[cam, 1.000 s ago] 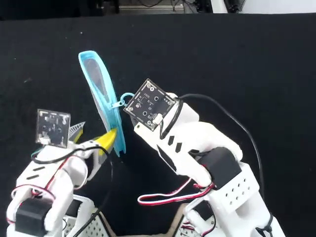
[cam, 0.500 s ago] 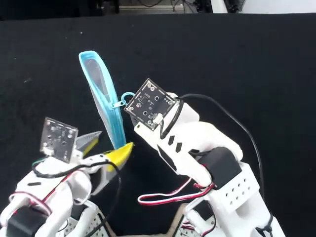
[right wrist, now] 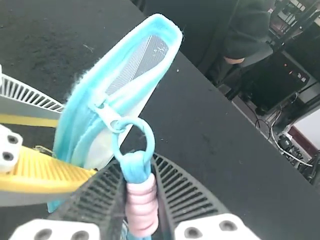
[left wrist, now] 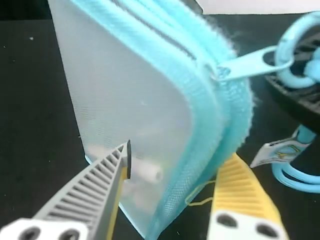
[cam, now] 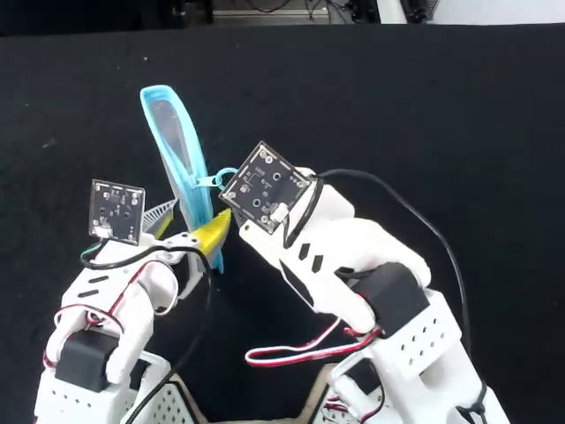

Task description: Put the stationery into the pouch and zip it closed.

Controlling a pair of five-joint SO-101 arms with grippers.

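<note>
Claws come first: the right claw point(right wrist: 136, 162) is pinched shut on the pink cord point(right wrist: 140, 200) that hangs from the blue zip ring point(right wrist: 132, 120), and the left claw point(left wrist: 180, 157) is spread wide, one finger on each side of the near corner of the pouch point(cam: 181, 168). The pouch hangs in the air by its cord between the two arms (a small white thing point(left wrist: 147, 172) shows through its clear side). Under it lies the black table point(cam: 424, 115), with a dark chair point(right wrist: 247, 30) past its far edge.
</note>
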